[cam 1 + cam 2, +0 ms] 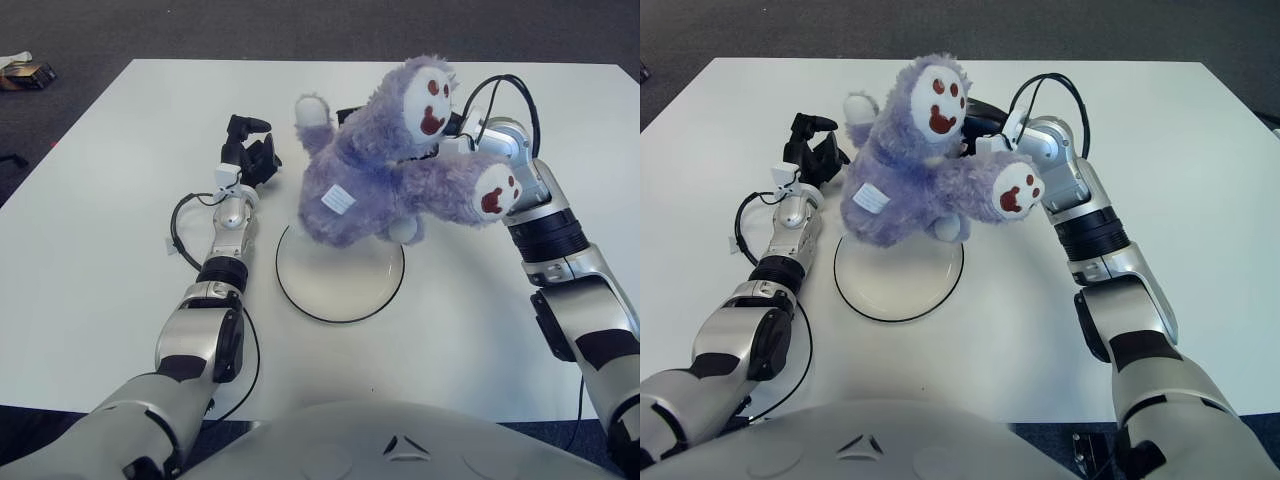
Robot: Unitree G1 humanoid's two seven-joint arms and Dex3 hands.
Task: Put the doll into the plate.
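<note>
A fluffy purple doll [375, 165] with white paws and dark red pads hangs tilted above the far edge of a white, dark-rimmed plate [340, 285]. My right hand [455, 130] is behind the doll, shut on it near the head, mostly hidden by the fur. The doll's body covers the plate's far rim; whether it touches the plate I cannot tell. My left hand [252, 152] shows to the left of the doll and beyond the plate, fingers curled, holding nothing.
The white table [100, 250] stretches around the plate, with its far edge near the top and dark floor beyond. A small object [25, 72] lies on the floor at the far left. Black cables [500, 95] loop by my right wrist.
</note>
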